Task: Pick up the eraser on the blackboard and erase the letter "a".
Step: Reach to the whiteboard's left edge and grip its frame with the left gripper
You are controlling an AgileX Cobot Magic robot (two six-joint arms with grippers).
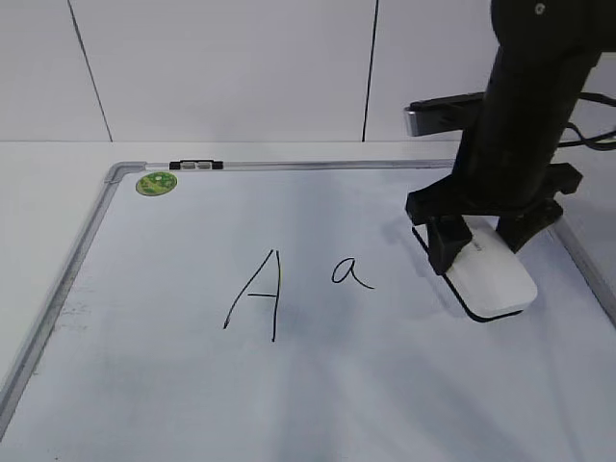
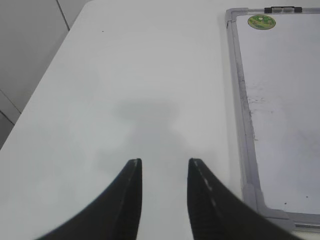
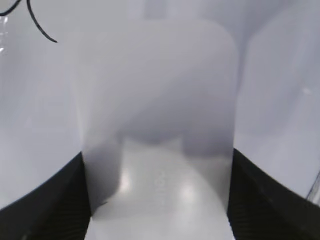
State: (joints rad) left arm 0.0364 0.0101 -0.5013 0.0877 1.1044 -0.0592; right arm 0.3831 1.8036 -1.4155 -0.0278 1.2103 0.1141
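The white eraser [image 1: 496,279] lies on the blackboard [image 1: 87,241] at the right, its black base on the board surface. My right gripper [image 1: 486,245] comes down over it, with a finger pressed against each long side; in the right wrist view the eraser [image 3: 157,125] fills the gap between the fingers [image 3: 157,200]. The small letter "a" [image 1: 352,273] is just left of the eraser, and a curved black stroke [image 3: 40,25] shows at the top left of the right wrist view. My left gripper [image 2: 165,162] is open and empty over the white table, left of the board's frame [image 2: 240,100].
A tall capital "A" [image 1: 258,294] is written left of the "a". A round green sticker [image 1: 155,183] sits in the board's far left corner, also in the left wrist view [image 2: 261,21]. A black clip [image 1: 195,166] sits on the far frame. A white wall stands behind the table.
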